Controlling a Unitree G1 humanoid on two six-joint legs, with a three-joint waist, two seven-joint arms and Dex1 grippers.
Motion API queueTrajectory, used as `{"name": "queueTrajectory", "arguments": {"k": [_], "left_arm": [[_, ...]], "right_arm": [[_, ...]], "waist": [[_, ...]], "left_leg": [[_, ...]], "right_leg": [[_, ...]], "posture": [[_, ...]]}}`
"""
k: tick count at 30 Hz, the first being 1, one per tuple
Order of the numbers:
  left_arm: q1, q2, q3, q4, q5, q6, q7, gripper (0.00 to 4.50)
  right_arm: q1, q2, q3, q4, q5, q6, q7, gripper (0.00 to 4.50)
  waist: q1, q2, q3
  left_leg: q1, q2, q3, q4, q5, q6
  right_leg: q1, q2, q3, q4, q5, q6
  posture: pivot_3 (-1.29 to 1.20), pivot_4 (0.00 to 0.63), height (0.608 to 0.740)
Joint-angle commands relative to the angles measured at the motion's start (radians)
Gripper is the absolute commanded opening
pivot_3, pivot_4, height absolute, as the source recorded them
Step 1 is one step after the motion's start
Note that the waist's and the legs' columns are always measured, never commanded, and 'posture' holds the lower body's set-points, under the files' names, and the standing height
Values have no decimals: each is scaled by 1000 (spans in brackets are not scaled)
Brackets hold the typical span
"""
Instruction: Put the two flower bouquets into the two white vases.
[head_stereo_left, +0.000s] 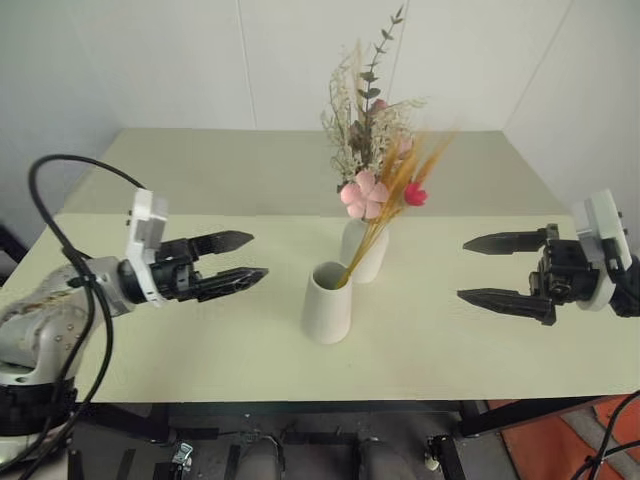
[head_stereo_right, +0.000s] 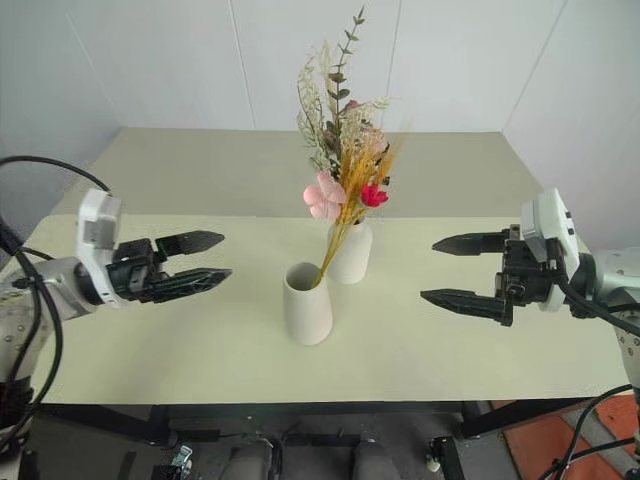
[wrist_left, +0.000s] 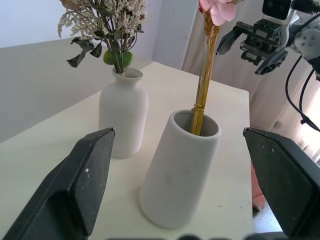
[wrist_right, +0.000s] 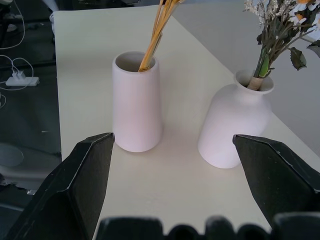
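Both bouquets judged already placed. Tapered wide-mouth vase (head_stereo_left: 327, 303) nearest, yellow-stemmed bunch (head_stereo_left: 392, 195) leaned toward 1 o'clock. Bottle vase (head_stereo_left: 364, 250) just behind, dried sprigs (head_stereo_left: 362, 115) upright. Left gripper (head_stereo_left: 240, 261) at 9 o'clock, right gripper (head_stereo_left: 478, 269) at 3 o'clock; jaws spread, nothing grasped.

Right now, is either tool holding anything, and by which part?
Nothing is held. The left tool and right tool are both open, apart from the vases.

Left gripper (head_stereo_left: 238, 259) sits at the frame's left edge, fingers spread wide, pointing toward centre. Right gripper (head_stereo_left: 480, 268) mirrors it at right, jaws apart, pointing inward, nothing held.
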Motion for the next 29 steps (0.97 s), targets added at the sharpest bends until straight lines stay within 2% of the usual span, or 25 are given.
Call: {"name": "queueTrajectory", "arguments": {"k": [1,5,10,29], "left_arm": [[23,62,64,35,26,-65,-95,4475],[47,118,89,73,53,-104,-161,4475],[77,139,127,65,52,-123,-199,4475],[44,117,75,58,62,-139,-203,4475]], "right_arm": [[-14,4,-16,11,-9,-23,-16,4500],[-11,14,-19,29,-21,-29,-25,4500],[-18,6,-21,69,-41,-46,-21,4500],[50,-5,-80,37,-59,-36,-63,4500]], "waist": [[-2,0,0],[-3,0,0],[-3,0,0],[-3,0,0]], "left_leg": [[0,0,0,-1,0,0],[0,1,1,-2,0,0],[0,1,1,-2,0,0],[0,1,2,-2,0,0]], "right_leg": [[0,0,0,0,0,0],[-1,0,0,0,0,0],[-1,0,0,0,0,0],[-1,0,0,0,0,0]], "posture": [[0,150,740],[0,150,740],[0,150,740],[0,150,740]]}}
